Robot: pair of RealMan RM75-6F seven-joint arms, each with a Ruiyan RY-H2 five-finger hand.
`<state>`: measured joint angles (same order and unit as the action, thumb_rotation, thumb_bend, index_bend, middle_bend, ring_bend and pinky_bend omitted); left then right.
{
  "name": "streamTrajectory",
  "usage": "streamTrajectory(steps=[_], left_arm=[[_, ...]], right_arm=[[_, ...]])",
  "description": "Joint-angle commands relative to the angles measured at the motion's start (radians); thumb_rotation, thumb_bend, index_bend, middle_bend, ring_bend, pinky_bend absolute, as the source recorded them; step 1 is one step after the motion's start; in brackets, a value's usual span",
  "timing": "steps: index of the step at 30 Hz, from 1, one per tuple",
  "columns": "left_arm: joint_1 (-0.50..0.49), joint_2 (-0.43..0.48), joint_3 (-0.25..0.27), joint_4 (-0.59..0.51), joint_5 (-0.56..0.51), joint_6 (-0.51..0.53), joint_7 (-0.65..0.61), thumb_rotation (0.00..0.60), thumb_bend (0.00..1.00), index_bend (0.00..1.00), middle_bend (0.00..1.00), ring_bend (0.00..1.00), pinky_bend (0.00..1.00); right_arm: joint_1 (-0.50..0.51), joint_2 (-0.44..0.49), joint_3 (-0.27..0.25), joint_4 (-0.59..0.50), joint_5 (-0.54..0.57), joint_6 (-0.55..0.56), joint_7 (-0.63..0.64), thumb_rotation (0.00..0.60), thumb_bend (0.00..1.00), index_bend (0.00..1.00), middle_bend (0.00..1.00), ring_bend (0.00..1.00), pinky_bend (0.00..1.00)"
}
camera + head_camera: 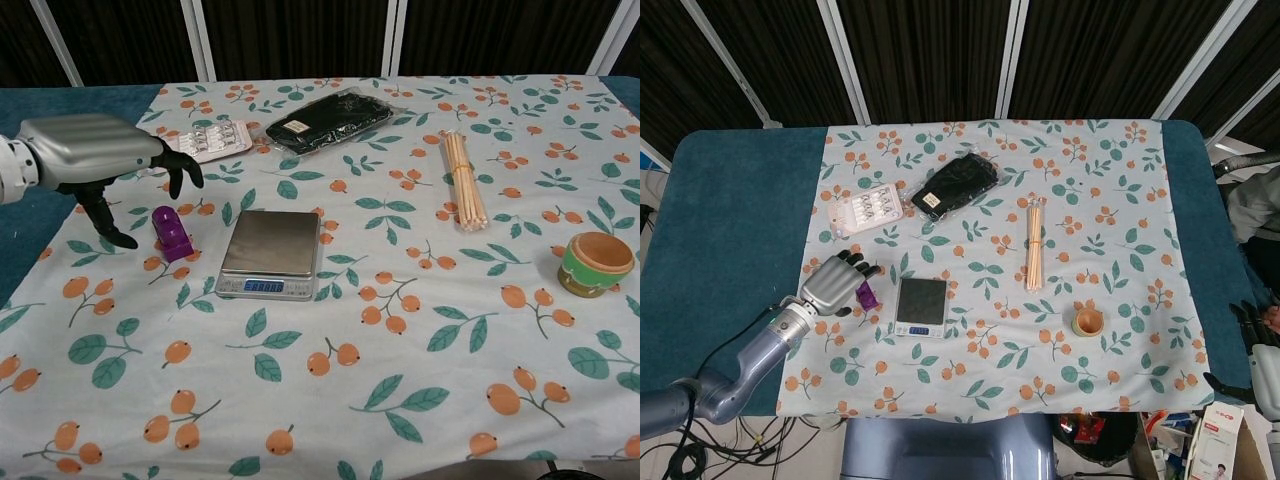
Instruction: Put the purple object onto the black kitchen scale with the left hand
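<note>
Metallic left robot hand (95,160) released, fingers spread beside glossy rounded purple object (172,233)

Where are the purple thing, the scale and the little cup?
purple object (172,234), chest view, its side.
black kitchen scale (271,243), chest view, its metal platform.
cup (597,263), chest view, its green outer wall.
</note>
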<state>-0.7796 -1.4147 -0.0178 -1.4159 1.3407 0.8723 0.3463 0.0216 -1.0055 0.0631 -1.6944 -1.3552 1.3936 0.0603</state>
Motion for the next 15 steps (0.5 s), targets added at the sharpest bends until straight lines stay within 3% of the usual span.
streamTrajectory(steps=[1,6,15], left_arm=[[-0.001,-0.023,-0.002,0.023,0.014,0.004,-0.021,0.600,0.12,0.27,0.34,0.19,0.28],[-0.001,-0.051,0.002,0.060,0.045,0.016,-0.041,0.600,0.18,0.31,0.37,0.20,0.29],[-0.006,-0.084,0.015,0.114,0.065,0.001,-0.038,0.600,0.18,0.32,0.38,0.21,0.29]], right_arm=[[0.000,0.001,0.000,-0.001,0.001,0.000,0.002,0.600,0.08,0.02,0.01,0.16,0.19],[-0.001,0.003,0.001,-0.002,0.004,-0.002,0.005,0.600,0.08,0.02,0.01,0.16,0.19],[0.000,0.005,0.001,-0.005,0.009,-0.007,0.009,0.600,0.08,0.02,0.01,0.16,0.19]])
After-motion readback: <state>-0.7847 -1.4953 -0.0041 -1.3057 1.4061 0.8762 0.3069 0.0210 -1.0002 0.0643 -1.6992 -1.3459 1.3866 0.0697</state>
